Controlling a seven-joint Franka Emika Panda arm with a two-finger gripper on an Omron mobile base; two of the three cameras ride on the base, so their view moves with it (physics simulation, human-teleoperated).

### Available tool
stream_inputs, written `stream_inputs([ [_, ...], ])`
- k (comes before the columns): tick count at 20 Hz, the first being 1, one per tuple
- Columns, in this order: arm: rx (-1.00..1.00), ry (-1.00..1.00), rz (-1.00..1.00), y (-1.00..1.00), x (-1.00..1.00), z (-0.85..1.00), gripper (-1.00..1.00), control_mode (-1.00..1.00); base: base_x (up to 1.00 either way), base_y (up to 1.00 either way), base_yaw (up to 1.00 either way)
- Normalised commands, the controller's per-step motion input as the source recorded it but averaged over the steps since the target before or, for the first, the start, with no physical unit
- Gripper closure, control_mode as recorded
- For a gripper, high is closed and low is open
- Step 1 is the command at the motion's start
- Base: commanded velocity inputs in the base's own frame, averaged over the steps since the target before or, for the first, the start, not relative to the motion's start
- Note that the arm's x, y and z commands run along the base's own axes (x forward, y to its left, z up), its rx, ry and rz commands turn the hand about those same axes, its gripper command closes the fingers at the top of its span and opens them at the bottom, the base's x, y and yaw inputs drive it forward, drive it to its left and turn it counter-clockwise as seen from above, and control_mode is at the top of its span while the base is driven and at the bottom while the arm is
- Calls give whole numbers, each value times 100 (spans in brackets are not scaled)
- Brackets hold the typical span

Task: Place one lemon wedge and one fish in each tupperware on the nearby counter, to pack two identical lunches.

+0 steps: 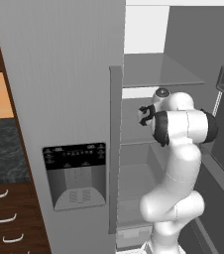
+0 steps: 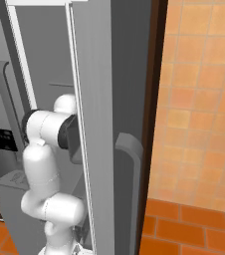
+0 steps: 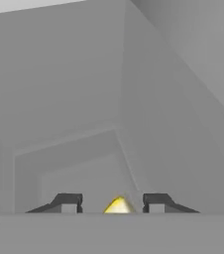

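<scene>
The white arm point(image 1: 176, 168) rises from the 5 o'clock corner of the left base view, bulges at a rounded elbow low down, climbs to a dark-banded joint level with the middle shelf of the open fridge point(image 1: 158, 149), then turns toward 9 o'clock and reaches into the compartment. Its black wrist and end effector point(image 1: 145, 115) sit just past the edge of the closed fridge door point(image 1: 64, 99), pointing into the grey interior under the upper shelf point(image 1: 158, 72). In the right base view the same arm point(image 2: 42, 164) stands at 8 o'clock, its forearm running toward 3 o'clock behind the edge of the open door point(image 2: 97, 124), which hides the hand.

In the hand view the two dark fingertips point(image 3: 64, 202) stand apart at the bottom edge, narrowed to a middling gap. Between them shows a small yellow lemon wedge point(image 3: 118, 205), only its upper part visible, its pointed tip toward 12 o'clock. Its long axis cannot be made out. Whether the pads touch the wedge cannot be told; a sliver of grey shows on either side of it. Beyond lie the grey fridge walls and a stepped back corner.

At 9 o'clock in the left base view, a strip of dark speckled bench point(image 1: 2, 149) lies above brown drawers point(image 1: 7, 218) with white curved handles.
</scene>
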Motion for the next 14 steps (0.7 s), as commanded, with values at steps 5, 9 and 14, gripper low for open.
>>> stream_inputs([
  [5,0,0,-1,11,-69,-16,100,-100,0,0,0],
  [9,0,-7,-1,15,-74,16,100,-100,0,0,0],
  [14,0,-9,0,57,-100,36,100,-100,0,0,0],
])
